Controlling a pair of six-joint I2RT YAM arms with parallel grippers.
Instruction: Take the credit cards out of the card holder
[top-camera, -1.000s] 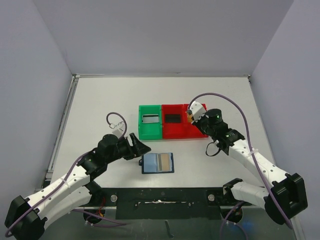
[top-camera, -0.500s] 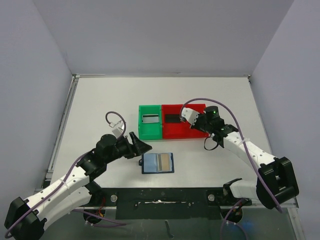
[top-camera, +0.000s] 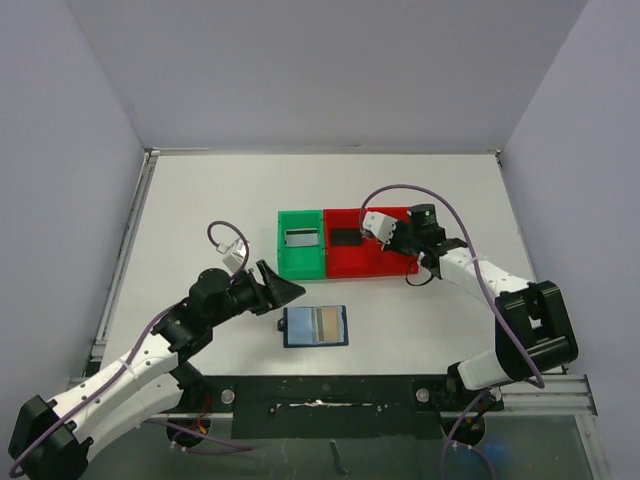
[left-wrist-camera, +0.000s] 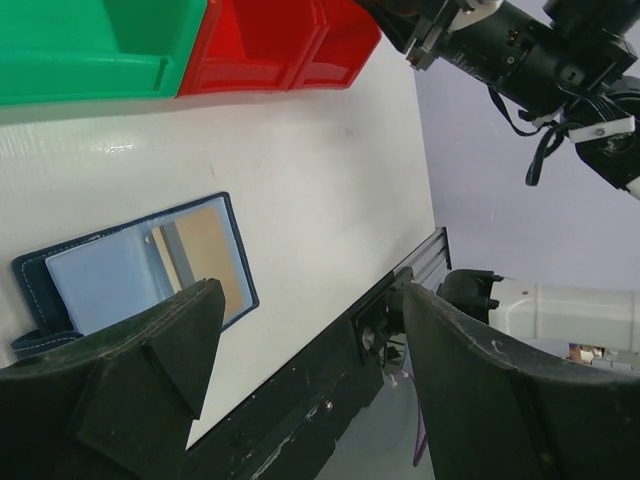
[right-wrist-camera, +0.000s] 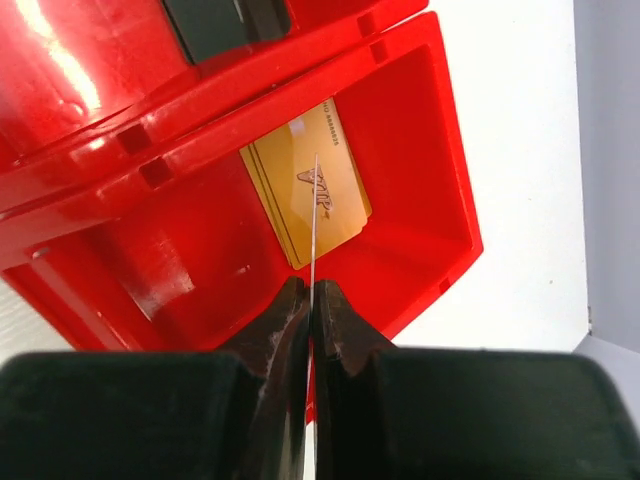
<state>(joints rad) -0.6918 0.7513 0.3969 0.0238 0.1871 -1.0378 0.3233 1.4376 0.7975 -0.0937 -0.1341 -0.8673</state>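
A white desk (top-camera: 200, 200) walled in pale grey carries a green bin (top-camera: 300, 264) and, just right of it, a red bin (top-camera: 350, 266). The right tool (right-wrist-camera: 311, 292) hangs over the red bin's right compartment, clenched on a thin card (right-wrist-camera: 314, 215) seen edge-on. Below it, gold credit cards (right-wrist-camera: 325, 195) already lie in that compartment. The card holder (top-camera: 315, 326) lies open on the near side of the desk, with tan cards (left-wrist-camera: 215, 250) showing in its pockets. The left tool (left-wrist-camera: 312, 295), spread wide and holding nothing, hovers just left of it. The step looks like dropping off a pulled card. Next, the right tool would need to let go, then return to the card holder.
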